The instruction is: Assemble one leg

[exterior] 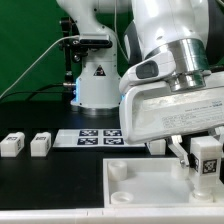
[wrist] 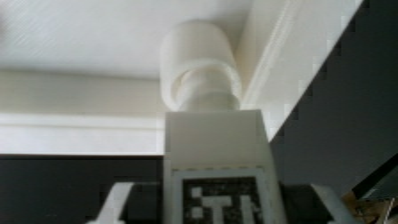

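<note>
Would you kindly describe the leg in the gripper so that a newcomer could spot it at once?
Find the large white panel in the foreground and follow it to the exterior view's right. There the leg, a small white tagged block, stands upright between the jaws of the gripper. The other legs lie loose on the table, unheld.

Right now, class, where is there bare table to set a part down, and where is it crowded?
Free: the table on the camera's side of the loose legs, at the exterior view's left of the white panel. Crowded: over the panel, where the gripper holds the leg.
</note>
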